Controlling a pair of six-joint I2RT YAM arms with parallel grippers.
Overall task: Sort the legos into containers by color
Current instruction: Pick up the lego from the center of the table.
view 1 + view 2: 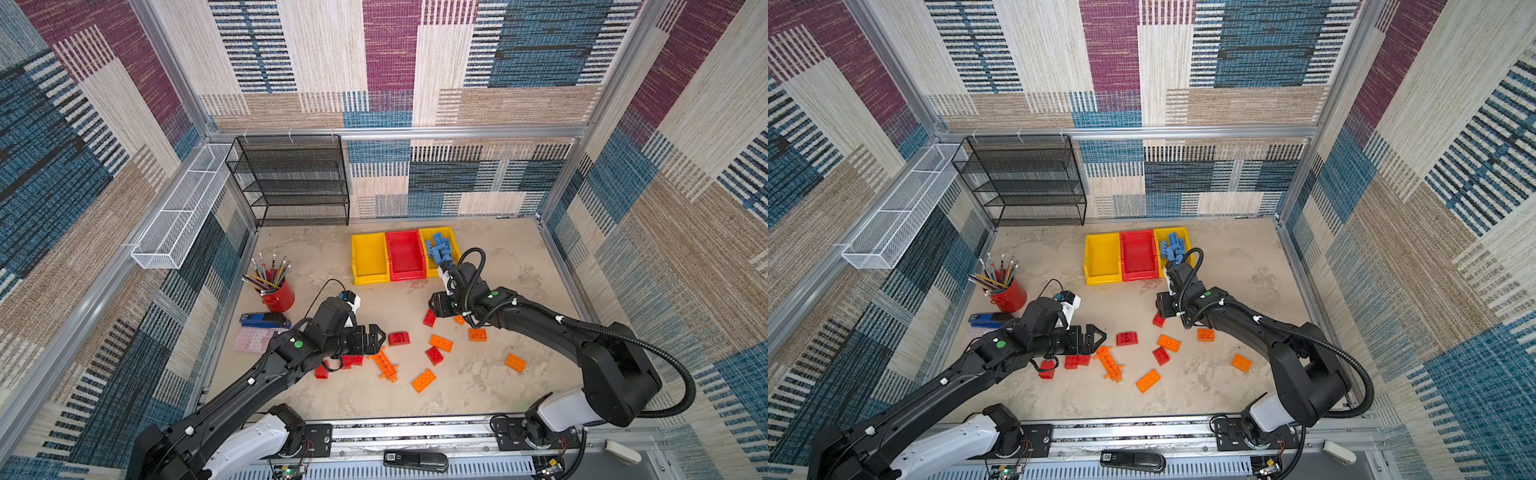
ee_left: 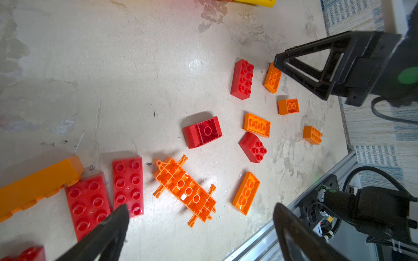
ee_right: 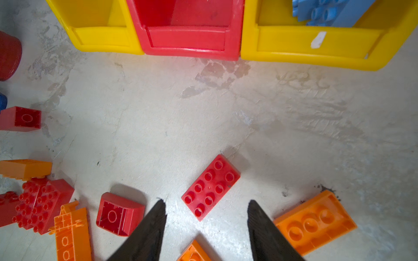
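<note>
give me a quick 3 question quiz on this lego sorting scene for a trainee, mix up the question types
1. True or false: the blue studded plastic bricks lie in the red open-front plastic bin.
2. Which brick colours lie loose on the beige table? A red and orange; B blue and orange; C red only.
3. Fill in: the right gripper has its jaws ___.
Key: 1 false, they lie in a yellow open-front plastic bin; 2 A; 3 open.

blue legos [image 1: 439, 248] in R yellow bin [image 1: 455, 247] | red legos [image 1: 434, 355] + orange legos [image 1: 423, 380] loose on table [image 1: 519, 266]
</note>
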